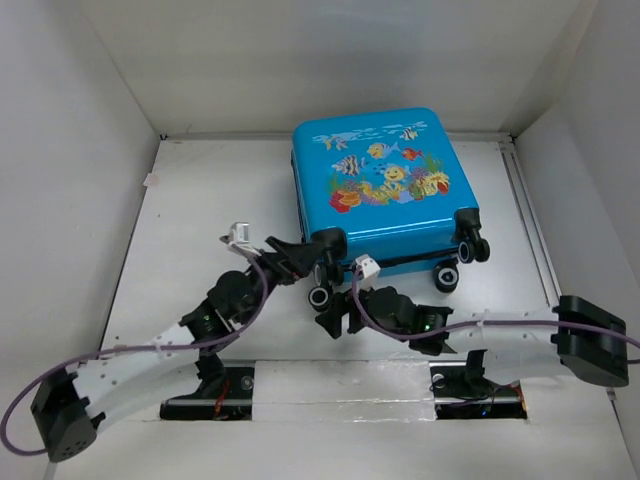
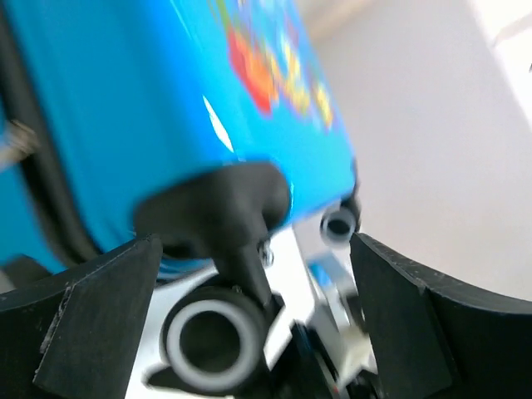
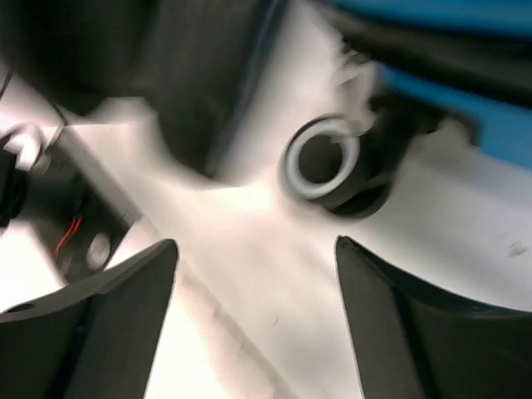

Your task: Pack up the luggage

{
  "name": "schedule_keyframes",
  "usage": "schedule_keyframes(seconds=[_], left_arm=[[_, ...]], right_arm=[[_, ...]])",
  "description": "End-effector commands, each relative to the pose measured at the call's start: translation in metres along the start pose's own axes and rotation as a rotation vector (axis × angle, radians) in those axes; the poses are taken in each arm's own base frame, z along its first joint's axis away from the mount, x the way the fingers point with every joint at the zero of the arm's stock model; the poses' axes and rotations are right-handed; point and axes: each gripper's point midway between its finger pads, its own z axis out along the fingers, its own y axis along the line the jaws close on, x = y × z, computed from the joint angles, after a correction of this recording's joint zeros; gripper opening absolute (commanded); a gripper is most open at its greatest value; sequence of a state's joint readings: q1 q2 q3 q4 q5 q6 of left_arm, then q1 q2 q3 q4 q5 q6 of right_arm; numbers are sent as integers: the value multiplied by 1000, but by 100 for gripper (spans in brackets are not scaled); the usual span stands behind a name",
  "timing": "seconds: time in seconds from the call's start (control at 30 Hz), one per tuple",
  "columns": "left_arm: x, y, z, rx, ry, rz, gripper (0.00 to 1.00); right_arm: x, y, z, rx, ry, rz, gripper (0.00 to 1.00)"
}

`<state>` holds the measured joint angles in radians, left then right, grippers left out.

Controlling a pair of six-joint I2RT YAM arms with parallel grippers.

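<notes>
The luggage (image 1: 380, 175), a bright-blue suitcase, lies shut and flat at the back of the table with its fish print facing up and its black wheels toward me. My left gripper (image 1: 312, 258) is at its near left corner. In the left wrist view the left gripper (image 2: 253, 312) stands open, with a caster wheel (image 2: 208, 341) and its black housing (image 2: 224, 208) between the wide-apart fingers (image 2: 91, 320). My right gripper (image 1: 335, 318) hovers just in front of the near edge. That gripper (image 3: 258, 278) is open over bare table, and a wheel (image 3: 324, 162) lies beyond its fingertips.
White walls close in the table on the left, back and right. A raised strip (image 1: 530, 220) runs along the right side. Both arm bases (image 1: 340, 390) sit at the near edge, with cables looping outward. Both wrist views are blurred.
</notes>
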<state>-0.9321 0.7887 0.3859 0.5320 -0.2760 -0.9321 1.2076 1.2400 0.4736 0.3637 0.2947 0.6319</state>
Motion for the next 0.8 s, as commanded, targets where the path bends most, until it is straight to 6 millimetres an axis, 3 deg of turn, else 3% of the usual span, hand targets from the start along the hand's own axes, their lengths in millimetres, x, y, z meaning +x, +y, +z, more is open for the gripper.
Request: schedule_keyframes(seconds=[0.0,0.07,0.17,0.23,0.27,0.33,0.37,0.4,0.43,0.47,0.53,0.57,0.63,0.7,0.73,0.77], left_arm=[[-34,41,-19,-152,-159,65,91],[-41,57,-31,-169,-194,53,91],[-47,61,-43,-167,-216,66,91],[-46,74,-48,-218,-216,84,77],[-42,85,-50,-244,-213,94,67],[-27,90,-51,-210,-160,112,60],[-17,94,-50,-196,-128,114,53],[1,111,-52,-200,-80,123,49],[14,110,-53,-161,-31,118,48],[17,110,-53,-142,-25,113,48],[34,120,-54,-146,19,114,48],[33,114,-53,-120,14,119,48],[40,116,-52,-126,34,154,49],[37,109,-48,-124,25,186,50],[34,103,-44,-115,19,194,50],[39,110,-42,-138,37,214,50]], right_arm=[[5,20,-20,-55,95,-44,84],[9,20,-33,-45,124,-53,86],[-2,26,-50,-43,125,-42,90],[-18,36,-59,-58,103,-38,94],[-26,41,-65,-67,88,-37,96],[-36,35,-67,-4,72,-36,97],[-56,44,-70,-6,31,-24,100],[-60,40,-70,33,34,-46,100],[-71,36,-69,78,8,-60,100],[-93,48,-71,79,-31,-48,100],[-97,42,-62,158,-19,-102,100],[-115,48,-60,185,-57,-97,100],[-109,37,-41,266,-10,-154,100],[-123,37,-29,301,-20,-155,100],[-114,34,-18,324,12,-174,100],[-114,34,-14,336,10,-178,100]])
